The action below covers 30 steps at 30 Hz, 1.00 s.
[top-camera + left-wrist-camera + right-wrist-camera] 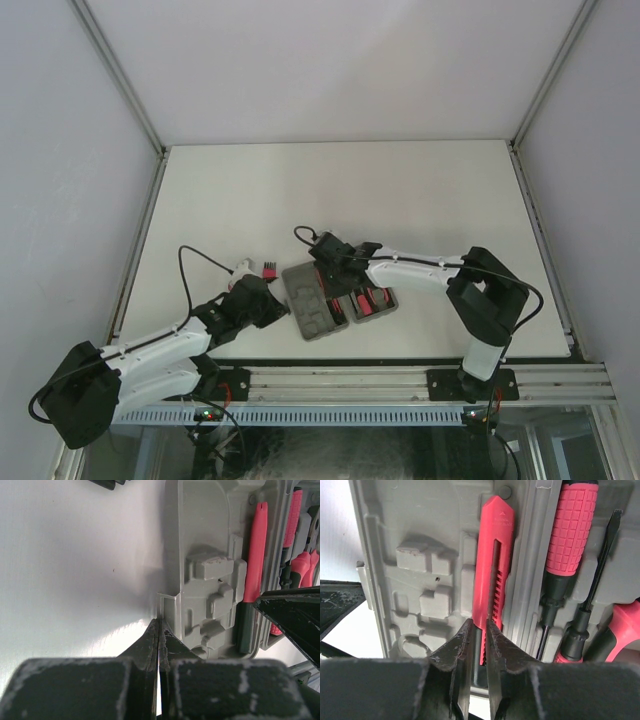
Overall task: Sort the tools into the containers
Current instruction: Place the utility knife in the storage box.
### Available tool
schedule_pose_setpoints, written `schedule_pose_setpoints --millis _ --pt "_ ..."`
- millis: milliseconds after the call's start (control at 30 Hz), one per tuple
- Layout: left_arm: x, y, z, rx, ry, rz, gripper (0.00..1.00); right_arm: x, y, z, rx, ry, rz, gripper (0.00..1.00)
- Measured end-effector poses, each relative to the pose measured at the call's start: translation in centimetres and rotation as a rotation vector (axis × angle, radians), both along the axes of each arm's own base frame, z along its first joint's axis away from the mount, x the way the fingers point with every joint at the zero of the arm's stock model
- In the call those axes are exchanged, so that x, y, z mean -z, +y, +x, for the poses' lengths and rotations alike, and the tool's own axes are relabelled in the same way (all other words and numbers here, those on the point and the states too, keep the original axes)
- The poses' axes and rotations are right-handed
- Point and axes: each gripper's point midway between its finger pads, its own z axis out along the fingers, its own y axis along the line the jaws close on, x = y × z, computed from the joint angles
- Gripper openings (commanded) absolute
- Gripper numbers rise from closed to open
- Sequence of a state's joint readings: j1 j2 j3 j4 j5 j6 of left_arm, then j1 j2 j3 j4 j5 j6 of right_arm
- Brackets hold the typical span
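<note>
The grey case lies open in the middle of the table. In the right wrist view its slots hold a red utility knife, a red-handled screwdriver, a thin screwdriver and red-handled pliers. My right gripper hangs over the knife's near end, its jaws a narrow crack apart. The knife is wider than that gap and lies in its slot. My left gripper is shut and empty, its tips against the case's left rim.
A small comb-like piece lies on the table just left of the case, behind my left gripper. The table's front rail runs close below the case.
</note>
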State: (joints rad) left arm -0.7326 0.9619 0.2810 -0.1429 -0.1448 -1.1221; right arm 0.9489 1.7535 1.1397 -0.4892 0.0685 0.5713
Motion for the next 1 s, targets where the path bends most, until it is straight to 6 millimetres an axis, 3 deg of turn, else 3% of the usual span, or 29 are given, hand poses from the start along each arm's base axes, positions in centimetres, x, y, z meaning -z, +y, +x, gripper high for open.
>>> schedule_pose_setpoints --millis 467,1000 --pt "0.0 0.0 0.0 0.001 0.0 -0.001 0.0 0.8 0.0 0.5 0.002 0.024 -0.048 0.0" --pt "0.0 -0.1 0.0 0.016 -0.004 0.004 0.0 1.3 0.2 0.0 -0.014 0.074 -0.085 0.0"
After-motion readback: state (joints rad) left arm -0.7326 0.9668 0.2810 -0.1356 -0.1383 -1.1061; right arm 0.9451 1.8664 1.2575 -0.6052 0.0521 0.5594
